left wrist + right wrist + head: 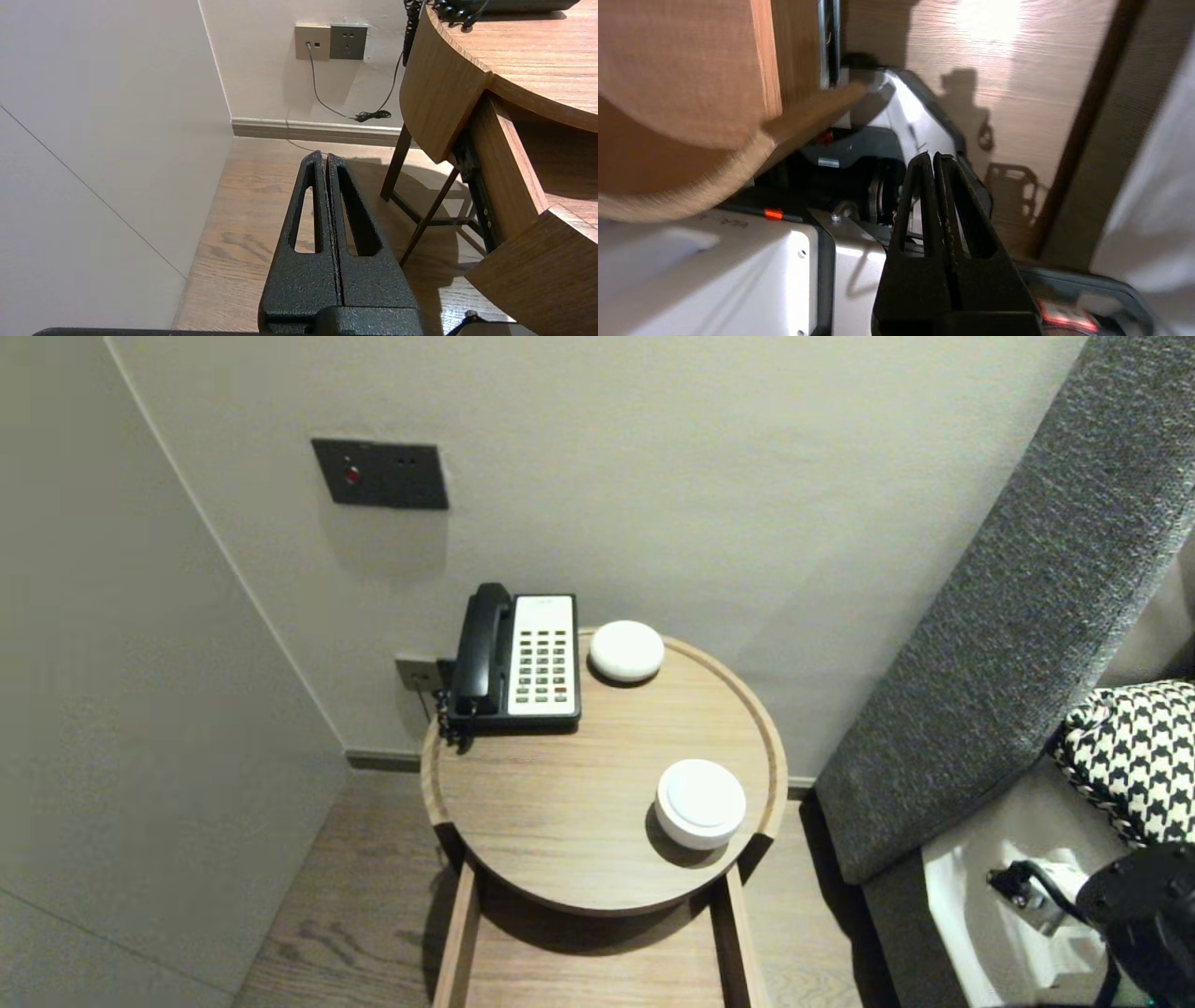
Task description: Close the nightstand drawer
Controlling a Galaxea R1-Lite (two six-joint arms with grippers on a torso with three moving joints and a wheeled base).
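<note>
A round wooden side table (523, 821) carries a black-and-white telephone (518, 658) at the back, a white dome-shaped device (626, 651) beside it and a white round puck (701, 803) near the front right. Below the top, an open drawer (597, 961) sticks out towards me. My right gripper (933, 156) is shut and empty, low beside the drawer and over my own white base (714, 275); only its arm (1144, 905) shows at the head view's lower right. My left gripper (325, 156) is shut, empty, parked low over the floor left of the table.
A grey upholstered headboard (1008, 616) and a houndstooth cushion (1134, 751) stand to the right. Walls close in behind and on the left, with a dark switch panel (380, 474) and sockets (331, 42) with a trailing cable. Wooden floor (243, 219) lies on the left.
</note>
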